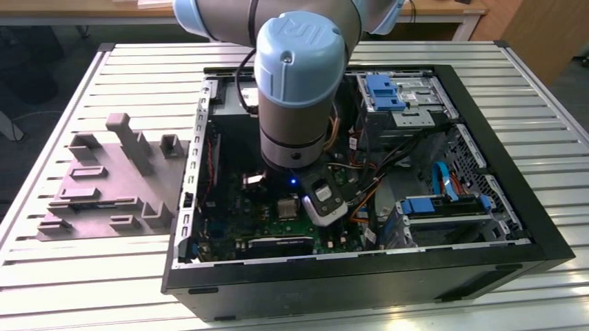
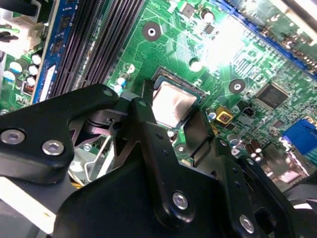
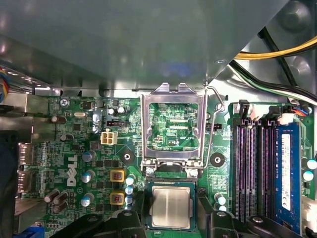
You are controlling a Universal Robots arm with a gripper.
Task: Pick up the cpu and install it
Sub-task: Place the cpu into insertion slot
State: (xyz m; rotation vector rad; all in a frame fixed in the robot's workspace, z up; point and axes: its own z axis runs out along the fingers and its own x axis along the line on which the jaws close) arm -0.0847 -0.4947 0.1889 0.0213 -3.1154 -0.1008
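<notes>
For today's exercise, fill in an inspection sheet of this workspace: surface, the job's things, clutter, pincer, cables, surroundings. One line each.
Surface: slatted metal table, carrying an open computer case.
Job's things: cpu lying in its socket on the green motherboard; socket frame hinged open.
Clutter: grey moulded fixture at the exterior view's left of the case.
Pincer: pincer straddling the cpu, fingers spread at its sides.
Cables: yellow and black leads; blue cable.
Surroundings: wooden furniture behind.

You've got the cpu (image 3: 171, 207) sitting in its socket on the motherboard (image 3: 79, 163), gripper (image 3: 171, 225) straddling it, load plate (image 3: 172, 126) flipped open just beside, RAM slots (image 3: 252, 168) right of frame.
</notes>
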